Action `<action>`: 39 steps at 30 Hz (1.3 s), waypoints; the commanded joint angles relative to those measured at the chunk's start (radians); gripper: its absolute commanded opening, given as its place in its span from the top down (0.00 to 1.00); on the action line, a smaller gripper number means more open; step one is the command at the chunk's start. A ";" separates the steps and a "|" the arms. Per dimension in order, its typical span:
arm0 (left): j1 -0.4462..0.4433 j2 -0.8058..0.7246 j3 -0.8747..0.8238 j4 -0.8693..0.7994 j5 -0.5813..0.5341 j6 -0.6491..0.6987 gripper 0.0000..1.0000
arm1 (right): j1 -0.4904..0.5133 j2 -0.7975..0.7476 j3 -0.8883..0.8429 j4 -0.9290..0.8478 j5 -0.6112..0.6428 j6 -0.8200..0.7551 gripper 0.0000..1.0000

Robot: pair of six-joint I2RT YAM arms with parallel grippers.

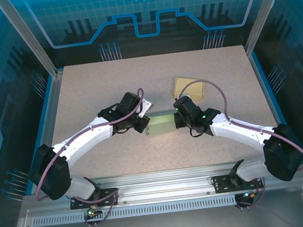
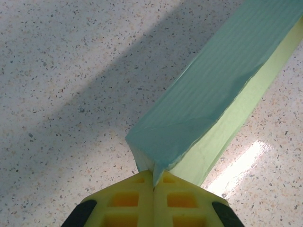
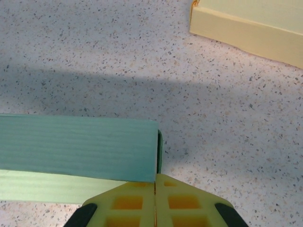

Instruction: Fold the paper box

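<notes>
The box [image 1: 163, 125] appears light, thin and easily creased; left gripper [image 2: 154, 180] and right gripper [image 3: 155, 182] each pinch an end edge, the stiffest hold likely being beside a fold.

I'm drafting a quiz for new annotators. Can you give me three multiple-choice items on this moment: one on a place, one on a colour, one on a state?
1. Where does the pale yellow box lie?
A) beyond the right pincer, farther from the arm bases
B) between the arm bases
C) hanging off the near edge

2. What colour is the paper box between the two arms?
A) red
B) green
C) white

3. How do the left pincer and the right pincer stand?
A) both wide open
B) left open, right shut
C) both shut on the paper box

Answers: A, the top view shows it behind the right wrist; B, both wrist views show green card; C, each wrist view shows its pincer closed on one end of the box.
</notes>
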 commanded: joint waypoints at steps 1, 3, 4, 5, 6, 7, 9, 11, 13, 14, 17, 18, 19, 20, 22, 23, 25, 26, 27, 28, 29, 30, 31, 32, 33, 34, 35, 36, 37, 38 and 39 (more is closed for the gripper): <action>0.005 0.005 0.028 -0.018 0.060 -0.021 0.99 | 0.023 0.035 0.030 -0.005 0.001 -0.017 0.92; 0.005 0.004 0.028 -0.022 0.062 -0.027 0.99 | 0.027 0.049 0.050 -0.008 0.011 -0.022 0.91; 0.004 0.003 0.028 -0.023 0.062 -0.033 0.99 | 0.031 0.056 0.053 -0.013 0.019 -0.024 0.90; 0.005 0.002 0.028 -0.027 0.061 -0.036 0.99 | 0.036 0.064 0.059 -0.019 0.031 -0.027 0.90; 0.005 -0.001 0.029 -0.027 0.058 -0.041 0.98 | 0.039 0.070 0.063 -0.025 0.040 -0.028 0.90; 0.005 -0.003 0.028 -0.029 0.056 -0.046 0.98 | 0.045 0.078 0.067 -0.030 0.050 -0.031 0.89; 0.005 -0.008 0.028 -0.030 0.054 -0.057 0.98 | 0.057 0.091 0.076 -0.044 0.068 -0.036 0.89; 0.004 -0.013 0.029 -0.029 0.053 -0.068 0.98 | 0.071 0.105 0.088 -0.057 0.087 -0.043 0.87; 0.005 -0.015 0.028 -0.028 0.053 -0.079 0.98 | 0.087 0.117 0.098 -0.072 0.105 -0.051 0.81; 0.004 -0.019 0.027 -0.025 0.053 -0.085 0.98 | 0.096 0.123 0.102 -0.079 0.116 -0.054 0.78; 0.004 -0.027 0.018 -0.014 0.050 -0.095 0.98 | 0.117 0.123 0.105 -0.092 0.138 -0.055 0.78; 0.005 -0.029 0.015 -0.008 0.047 -0.098 0.98 | 0.121 0.118 0.102 -0.091 0.138 -0.054 0.78; 0.005 -0.030 0.009 -0.001 0.042 -0.100 0.98 | 0.124 0.111 0.098 -0.086 0.138 -0.052 0.78; 0.004 -0.032 0.006 0.004 0.040 -0.105 0.98 | 0.125 0.102 0.095 -0.083 0.138 -0.050 0.79; 0.005 -0.034 0.001 0.012 0.036 -0.114 0.98 | 0.127 0.086 0.093 -0.078 0.135 -0.045 0.77; 0.004 -0.036 -0.002 0.016 0.036 -0.120 0.98 | 0.128 0.078 0.091 -0.076 0.136 -0.046 0.76; 0.004 -0.041 -0.006 0.026 0.036 -0.134 0.98 | 0.129 0.069 0.089 -0.070 0.136 -0.049 0.76; 0.004 -0.043 -0.005 0.029 0.036 -0.142 0.98 | 0.130 0.068 0.088 -0.067 0.136 -0.049 0.76; 0.005 -0.047 -0.005 0.032 0.037 -0.150 0.97 | 0.130 0.069 0.089 -0.064 0.137 -0.049 0.76; 0.004 -0.048 -0.005 0.032 0.037 -0.159 0.97 | 0.130 0.073 0.089 -0.062 0.136 -0.049 0.76; 0.005 -0.050 -0.004 0.030 0.037 -0.169 0.97 | 0.132 0.080 0.088 -0.060 0.136 -0.049 0.76; 0.004 -0.052 -0.001 0.027 0.036 -0.178 0.97 | 0.133 0.086 0.089 -0.061 0.137 -0.049 0.76; 0.004 -0.054 0.001 0.025 0.036 -0.189 0.98 | 0.134 0.093 0.092 -0.063 0.138 -0.047 0.76; 0.005 -0.056 0.001 0.025 0.037 -0.200 0.97 | 0.136 0.101 0.092 -0.063 0.140 -0.047 0.76; 0.005 -0.057 0.000 0.025 0.041 -0.211 0.97 | 0.139 0.104 0.093 -0.063 0.142 -0.048 0.76; 0.005 -0.057 -0.002 0.028 0.046 -0.222 0.97 | 0.142 0.109 0.093 -0.063 0.144 -0.046 0.76; 0.006 -0.056 -0.004 0.029 0.052 -0.230 0.97 | 0.143 0.113 0.095 -0.065 0.146 -0.046 0.76; 0.006 -0.054 -0.006 0.028 0.054 -0.237 0.97 | 0.143 0.115 0.095 -0.065 0.148 -0.046 0.76; 0.008 -0.053 -0.006 0.029 0.057 -0.243 0.97 | 0.145 0.118 0.096 -0.066 0.149 -0.049 0.76; 0.010 -0.051 -0.008 0.029 0.063 -0.251 0.97 | 0.147 0.122 0.097 -0.067 0.150 -0.050 0.76; 0.013 -0.051 -0.008 0.028 0.068 -0.258 0.97 | 0.145 0.123 0.099 -0.069 0.151 -0.051 0.76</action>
